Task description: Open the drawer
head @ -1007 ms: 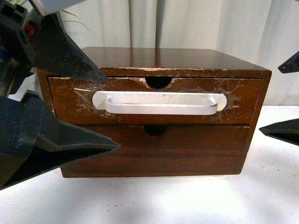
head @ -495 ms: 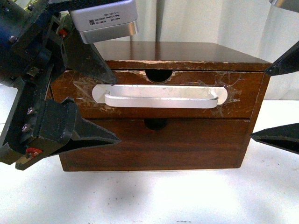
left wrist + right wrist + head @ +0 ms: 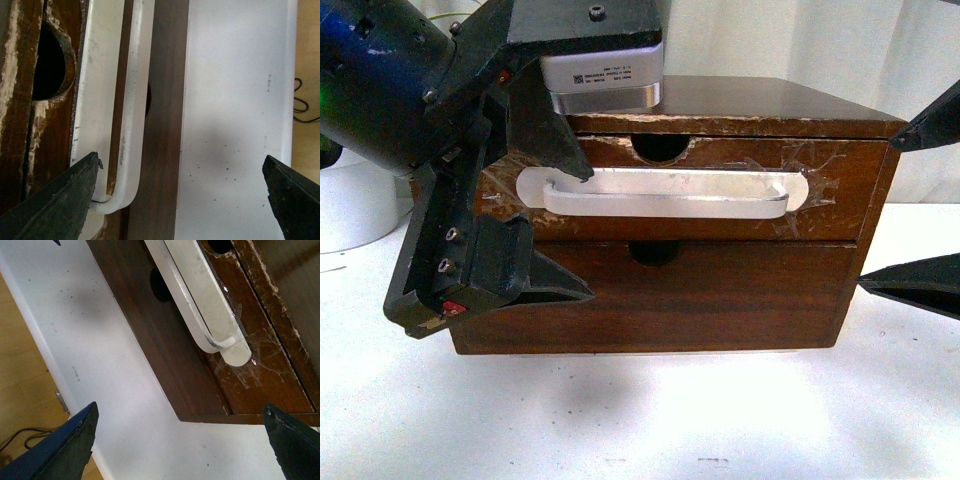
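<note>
The drawer (image 3: 825, 215) is the upper one of a dark brown wooden box, with a long white handle (image 3: 670, 195) taped on and a semicircular notch (image 3: 660, 148) in its rim. Its front looks flush with the box. My left gripper (image 3: 588, 235) is open at the handle's left end: the upper fingertip touches or overlaps that end, the lower one is in front of the lower drawer. In the left wrist view the handle (image 3: 135, 100) runs beside one finger, with the gripper (image 3: 181, 160) wide open. My right gripper (image 3: 876, 215) is open and empty at the box's right edge; its wrist view shows the handle's right end (image 3: 220, 340).
A plain lower drawer (image 3: 720, 295) without a handle sits under the upper one. The box stands on a white table (image 3: 670, 420). A white curtain (image 3: 770, 40) hangs behind. A white round object (image 3: 355, 205) stands at the left. The table edge and wooden floor (image 3: 20, 365) show in the right wrist view.
My left gripper has moved right and slightly down, from the box's left side to the handle's left end. The right gripper has stayed almost still.
</note>
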Action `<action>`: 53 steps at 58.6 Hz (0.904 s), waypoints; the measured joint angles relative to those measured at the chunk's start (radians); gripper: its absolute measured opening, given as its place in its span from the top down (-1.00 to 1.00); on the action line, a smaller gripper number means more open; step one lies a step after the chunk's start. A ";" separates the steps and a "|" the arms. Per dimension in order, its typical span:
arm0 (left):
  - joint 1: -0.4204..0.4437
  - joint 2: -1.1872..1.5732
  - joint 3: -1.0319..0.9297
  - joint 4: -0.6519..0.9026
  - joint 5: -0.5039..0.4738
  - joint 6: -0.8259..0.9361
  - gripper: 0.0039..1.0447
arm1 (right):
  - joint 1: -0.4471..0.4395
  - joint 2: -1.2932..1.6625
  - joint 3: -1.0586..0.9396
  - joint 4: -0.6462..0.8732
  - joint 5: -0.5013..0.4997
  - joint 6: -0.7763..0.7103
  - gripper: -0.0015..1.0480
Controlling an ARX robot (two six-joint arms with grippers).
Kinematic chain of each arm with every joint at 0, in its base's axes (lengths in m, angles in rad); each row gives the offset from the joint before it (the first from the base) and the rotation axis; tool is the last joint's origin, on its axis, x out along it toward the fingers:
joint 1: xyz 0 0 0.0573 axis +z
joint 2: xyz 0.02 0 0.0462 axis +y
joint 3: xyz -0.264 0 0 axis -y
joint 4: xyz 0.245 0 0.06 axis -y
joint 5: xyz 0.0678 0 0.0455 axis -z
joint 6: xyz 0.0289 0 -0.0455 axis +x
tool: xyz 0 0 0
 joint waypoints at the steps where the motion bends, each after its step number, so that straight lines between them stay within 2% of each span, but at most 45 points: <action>1: 0.000 0.006 0.005 -0.002 -0.010 0.005 -0.88 | 0.000 0.000 -0.001 0.000 -0.001 0.000 -0.83; 12: 0.000 0.042 0.023 -0.010 -0.059 0.037 -0.88 | -0.001 0.001 -0.004 0.007 -0.008 0.001 -0.83; 32: 0.000 0.062 0.053 -0.072 -0.053 0.071 -0.88 | 0.004 0.035 -0.007 0.026 -0.017 0.010 -0.83; 53: -0.020 0.063 0.058 -0.092 -0.039 0.068 -0.88 | 0.066 0.153 0.063 0.044 0.022 0.039 -0.83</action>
